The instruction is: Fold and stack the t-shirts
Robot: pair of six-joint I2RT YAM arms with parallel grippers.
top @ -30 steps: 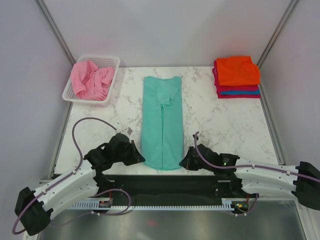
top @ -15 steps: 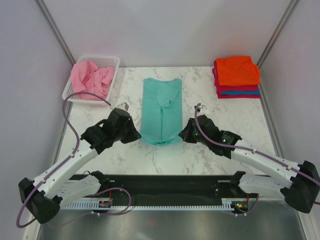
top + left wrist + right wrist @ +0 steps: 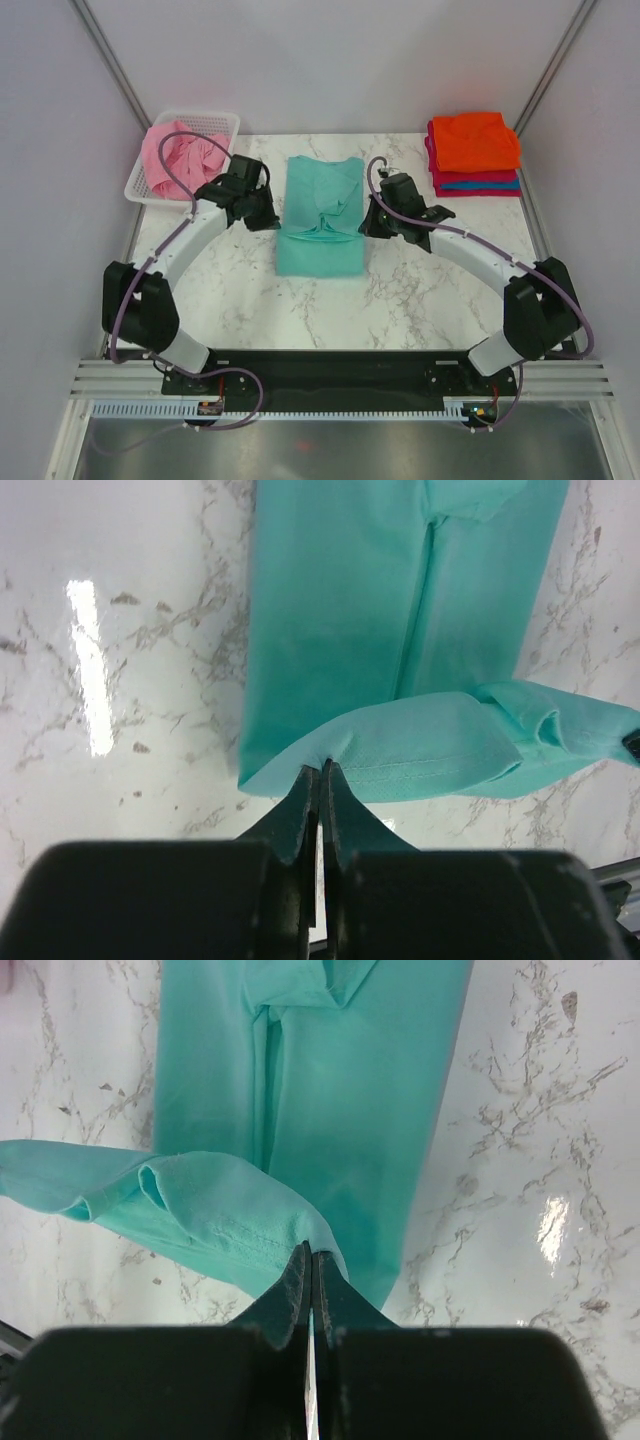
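A teal t-shirt lies on the marble table, folded lengthwise into a strip, with its near end lifted and carried over towards the collar. My left gripper is shut on the hem's left corner. My right gripper is shut on the hem's right corner. The lifted hem sags between them above the lower layer. A pink t-shirt lies crumpled in the basket. Folded orange, crimson and blue tees are stacked at the back right.
A white slotted basket stands at the back left corner. The folded stack sits against the right wall rail. Bare marble lies in front of the teal shirt. Cables loop over both arms.
Both grippers have carried the teal shirt's near hem from the table's front edge away towards the back, folding the strip over itself. Both arms are now stretched far out.
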